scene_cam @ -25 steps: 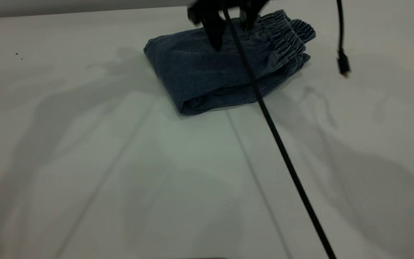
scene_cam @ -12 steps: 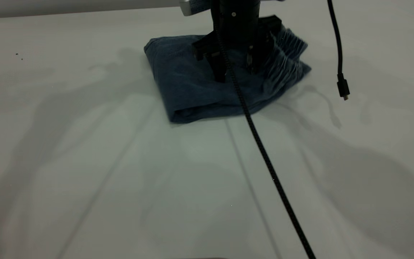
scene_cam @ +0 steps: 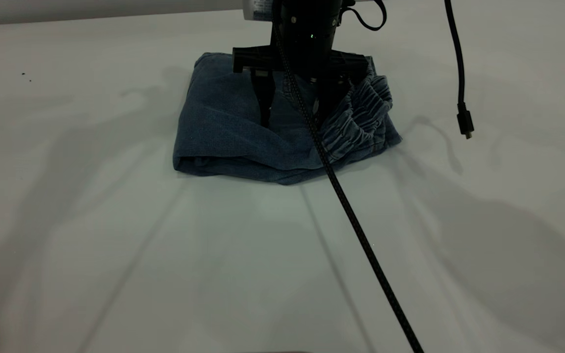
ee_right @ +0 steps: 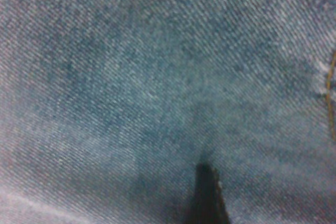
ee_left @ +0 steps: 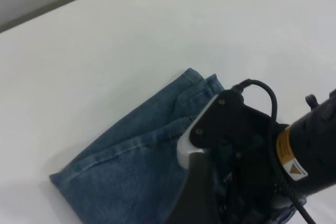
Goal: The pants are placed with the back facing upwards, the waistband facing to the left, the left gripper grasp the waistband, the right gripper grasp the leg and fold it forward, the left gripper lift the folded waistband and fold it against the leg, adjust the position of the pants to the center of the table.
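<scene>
**Pants dragged nearer, folding done**

Since the earlier frames the pants (scene_cam: pixel 223 127) have slid across the desk (scene_cam: pixel 115 245) and turned a little, and my right gripper (scene_cam: pixel 293 120) has come down onto them. Its jaws are spread apart, holding nothing, with both tips pressed into the top layer of denim. The folded bundle lies directly beneath and around the jaws. The waistband (scene_cam: pixel 361 117) is bunched up just beside one jaw, on the outer side of it. The right wrist view shows only denim, close up, with one dark tip on it.

My left gripper (ee_left: pixel 195 195) hangs well above, looking down on all this. I cannot tell whether it is open or closed.

I judge both folds done and the last step in hand: shifting the pants to the middle of the desk. The next move calls for steady downward pressure and a slow drag. Otherwise the top layer may slip over the lower one and ruck the waistband further. A cable (scene_cam: pixel 361 230) crosses in front of the jaws, so I would watch for snagging.
</scene>
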### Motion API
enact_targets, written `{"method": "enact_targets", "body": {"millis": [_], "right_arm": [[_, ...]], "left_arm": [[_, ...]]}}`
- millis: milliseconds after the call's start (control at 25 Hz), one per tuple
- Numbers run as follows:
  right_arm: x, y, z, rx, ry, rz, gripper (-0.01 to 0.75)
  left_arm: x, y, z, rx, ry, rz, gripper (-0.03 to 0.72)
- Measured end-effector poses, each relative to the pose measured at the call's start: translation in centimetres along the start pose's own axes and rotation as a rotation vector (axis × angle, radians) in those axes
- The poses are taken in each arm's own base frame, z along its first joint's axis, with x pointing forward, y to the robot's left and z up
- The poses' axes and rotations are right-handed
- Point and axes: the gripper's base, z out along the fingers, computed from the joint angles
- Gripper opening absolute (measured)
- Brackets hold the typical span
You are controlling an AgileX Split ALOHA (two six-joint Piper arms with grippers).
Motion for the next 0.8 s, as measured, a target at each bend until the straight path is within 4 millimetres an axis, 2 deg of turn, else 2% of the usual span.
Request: {"method": "enact_targets", "body": {"millis": [80, 160, 280, 440, 520, 680, 800], "right_arm": [[-0.4, 0.4, -0.5, -0.012, -0.019, -0.010, 0.477], [-1.0, 1.2, -1.9, -0.037, -0.072, -0.029, 0.477], [-1.5, 2.7, -5.8, -0.081, -0.173, -0.066, 0.477], [-0.5, 4.9, -13.7, -0.130, -0.317, -0.175, 0.477], [0.7, 5.8, -18.0, -0.150, -0.392, -0.242, 0.477], [3.8, 7.1, -26.0, -0.178, -0.533, -0.351, 0.477], [6.7, 7.3, -31.6, -0.163, -0.649, -0.412, 0.477]], "left_arm": [[0.0, -0.1, -0.1, 0.003, 0.001, 0.003, 0.591], [-0.2, -0.4, -0.6, 0.007, -0.002, 0.010, 0.591], [-0.8, -1.3, -2.6, 0.018, -0.013, 0.036, 0.591], [-1.8, -3.1, -7.0, 0.029, -0.046, 0.088, 0.591], [-2.0, -4.1, -9.1, 0.026, -0.045, 0.132, 0.591], [-1.9, -6.4, -13.7, -0.004, -0.035, 0.221, 0.591], [-1.3, -7.9, -16.9, -0.044, -0.012, 0.253, 0.591]]}}
